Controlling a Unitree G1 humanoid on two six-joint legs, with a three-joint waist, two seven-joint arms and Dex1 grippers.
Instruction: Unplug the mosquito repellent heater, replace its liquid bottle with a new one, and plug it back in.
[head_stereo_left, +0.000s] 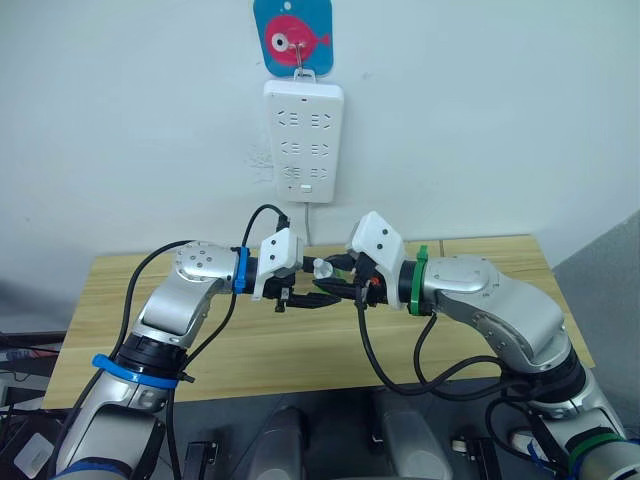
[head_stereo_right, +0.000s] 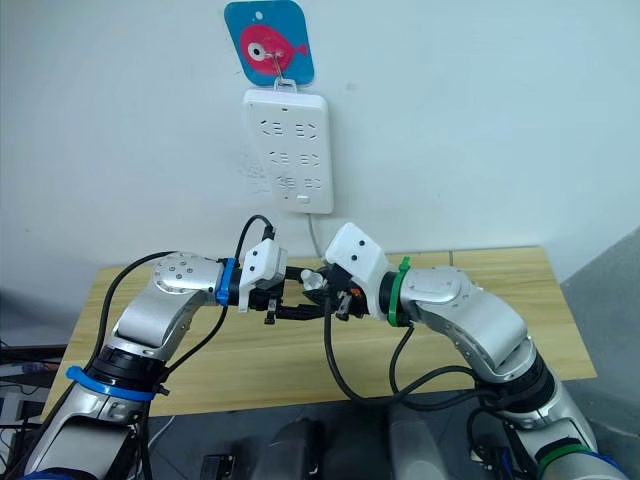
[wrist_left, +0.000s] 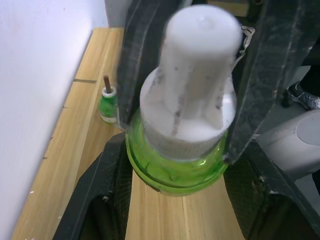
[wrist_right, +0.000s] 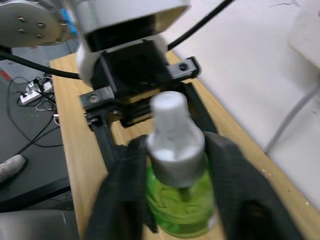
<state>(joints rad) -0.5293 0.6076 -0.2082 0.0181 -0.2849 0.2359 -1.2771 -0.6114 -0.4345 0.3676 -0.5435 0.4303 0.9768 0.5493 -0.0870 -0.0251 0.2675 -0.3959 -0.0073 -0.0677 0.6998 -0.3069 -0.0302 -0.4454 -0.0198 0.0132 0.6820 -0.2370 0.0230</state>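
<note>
Head eyes look down; wrist views close on capped bottle (wrist_left: 180, 125).

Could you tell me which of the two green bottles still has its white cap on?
The bottle held between the two hands has the white cap. The other bottle, standing on the table by the wall, is capless with a bare dark wick.

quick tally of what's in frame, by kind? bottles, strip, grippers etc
Green bottles: 2, capped new one held between both grippers, capless wick bottle on the table
Power strips: 2, one on the wall, one on the floor
Fish hooks: 1
Grippers: 2, left, right
Total: 7
</note>
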